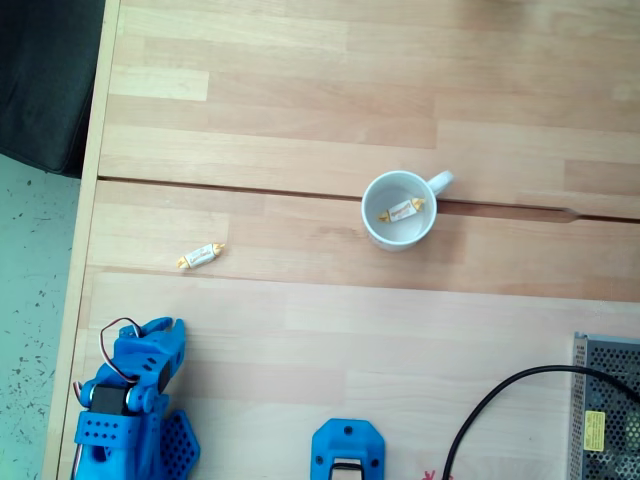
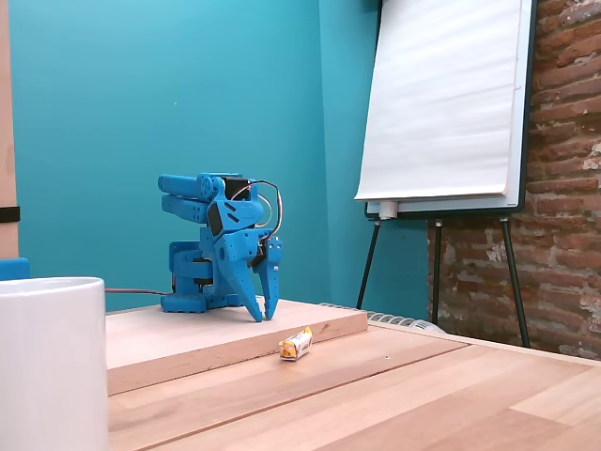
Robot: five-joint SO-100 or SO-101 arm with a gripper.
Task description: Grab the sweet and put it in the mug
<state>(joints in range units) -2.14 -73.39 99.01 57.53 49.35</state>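
Observation:
A small white mug [image 1: 367,222] stands mid-table with its handle to the upper right. One wrapped sweet [image 1: 401,211] lies inside it. A look-alike sweet [image 1: 200,256] lies on the bare wood to the left, far from the mug. In the low fixed view this sweet [image 2: 297,345] rests just in front of a raised board's edge, and the mug [image 2: 47,366] fills the near left corner. The blue arm [image 1: 135,395] is folded up at the lower left. Its gripper [image 2: 263,317] points down at the board, shut and holding nothing, a short way behind the loose sweet.
A second blue part [image 1: 347,450] sits at the bottom edge. A black cable [image 1: 490,410] and a metal mesh box [image 1: 608,410] occupy the lower right corner. The table's left edge [image 1: 95,200] runs beside the arm. A flipchart easel [image 2: 441,103] stands beyond the table.

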